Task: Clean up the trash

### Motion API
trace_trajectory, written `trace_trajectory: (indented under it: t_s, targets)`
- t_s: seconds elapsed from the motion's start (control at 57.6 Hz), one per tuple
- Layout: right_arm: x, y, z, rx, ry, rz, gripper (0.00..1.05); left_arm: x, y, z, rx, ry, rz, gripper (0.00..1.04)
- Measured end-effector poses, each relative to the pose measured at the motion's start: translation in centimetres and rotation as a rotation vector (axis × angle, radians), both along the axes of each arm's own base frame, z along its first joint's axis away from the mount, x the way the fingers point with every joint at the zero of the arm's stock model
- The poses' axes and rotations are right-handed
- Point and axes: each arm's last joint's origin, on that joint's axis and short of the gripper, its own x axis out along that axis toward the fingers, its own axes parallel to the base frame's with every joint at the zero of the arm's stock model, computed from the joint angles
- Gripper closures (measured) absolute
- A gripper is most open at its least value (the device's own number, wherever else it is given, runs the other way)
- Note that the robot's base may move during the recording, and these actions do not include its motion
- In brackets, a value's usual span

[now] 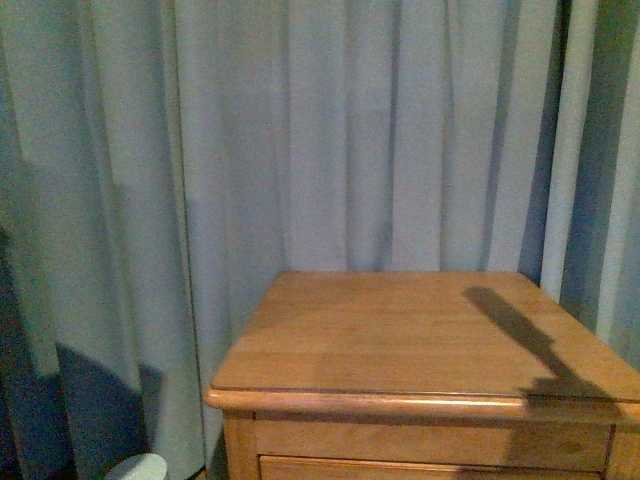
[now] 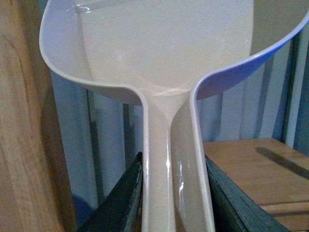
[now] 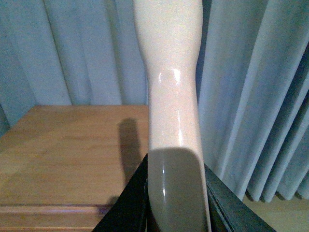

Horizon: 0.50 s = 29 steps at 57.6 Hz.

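"Holding anything?"
"Clamping the dustpan (image 2: 159, 48) by its stem in the left claw (image 2: 176, 203), a pale handle (image 3: 171, 72) in the right claw (image 3: 176, 208). Seeing no paper wad anywhere — search past the cabinet (image 1: 380, 340) top, keeping tools steady."

Dim bluish cast, soft grain, dark shadow (image 1: 520, 335) on table (image 1: 370, 345).

Wooden nightstand (image 1: 420, 330) (grey curtain (image 1: 300, 130) behind)

No legible text or markings
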Motion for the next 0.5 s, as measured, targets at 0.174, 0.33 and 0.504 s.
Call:
trace_trajectory:
  t_s: [0.174,0.33,0.504]
  targets:
    - [-1.4,0.1,-0.3,-0.014,-0.05,-0.016,0.84,0.0,0.0,0.0,0.0,0.0,0.0,0.76]
    - [-1.8,0.3,-0.6,-0.016,-0.064,-0.014,0.84,0.0,0.0,0.0,0.0,0.0,0.0,0.76]
    - [-2.1,0.4,-0.8,-0.016,-0.081,-0.015,0.84,0.0,0.0,0.0,0.0,0.0,0.0,0.76]
